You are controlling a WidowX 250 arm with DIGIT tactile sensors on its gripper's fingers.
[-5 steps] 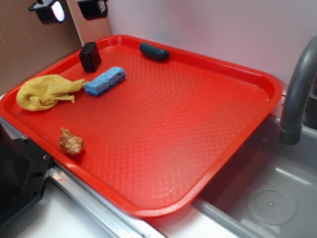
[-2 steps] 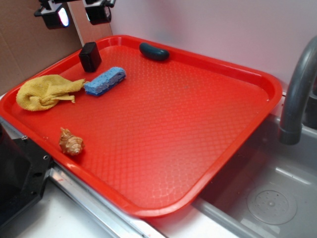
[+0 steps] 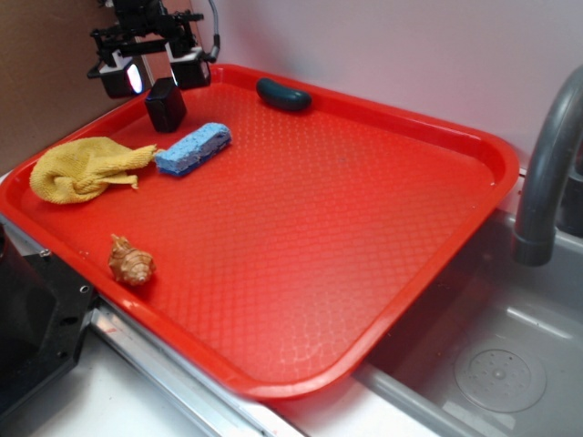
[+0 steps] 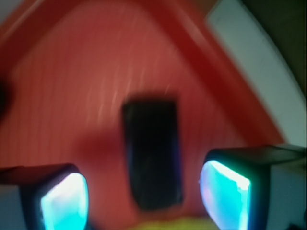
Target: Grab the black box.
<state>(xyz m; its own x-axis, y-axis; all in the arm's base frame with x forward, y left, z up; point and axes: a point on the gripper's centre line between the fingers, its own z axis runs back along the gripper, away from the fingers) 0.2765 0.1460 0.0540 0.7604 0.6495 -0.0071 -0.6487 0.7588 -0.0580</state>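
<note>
red tray (image 3: 383,218) filling most of the exterior view, raised rim all round, holding five things. black box (image 3: 166,105) standing at the tray's 10 o'clock corner, close to the back rim. blue sponge (image 3: 193,148) just beside it toward 5 o'clock, apart from the box. yellow cloth (image 3: 82,168) bunched at 9 o'clock against the left rim, one tip reaching the sponge's near end. dark teal rounded object (image 3: 283,95) lying at 12 o'clock, close under the back rim. small brown knobbly piece (image 3: 131,261), like a shell or root, alone at 8 o'clock near the front-left rim.

gripper (image 3: 157,71) hanging over the 10 o'clock corner, fingers (image 3: 189,71) spread wide, one to each side of the box's top and holding nothing. cannot tell whether touching or just above. in the blurred wrist view, black box (image 4: 153,153) seen lengthwise between the two lit pads (image 4: 225,194), gaps on both sides, a yellow streak at 6 o'clock.

centre and whole right half of the tray bare, wide open room from 1 to 6 o'clock. tight around the box: rim behind, sponge and cloth in front. tray's right corner overhanging a steel sink (image 3: 492,364), grey faucet (image 3: 547,173) rising at 3 o'clock. dark unit (image 3: 32,337) at the bench's 7 o'clock edge.
</note>
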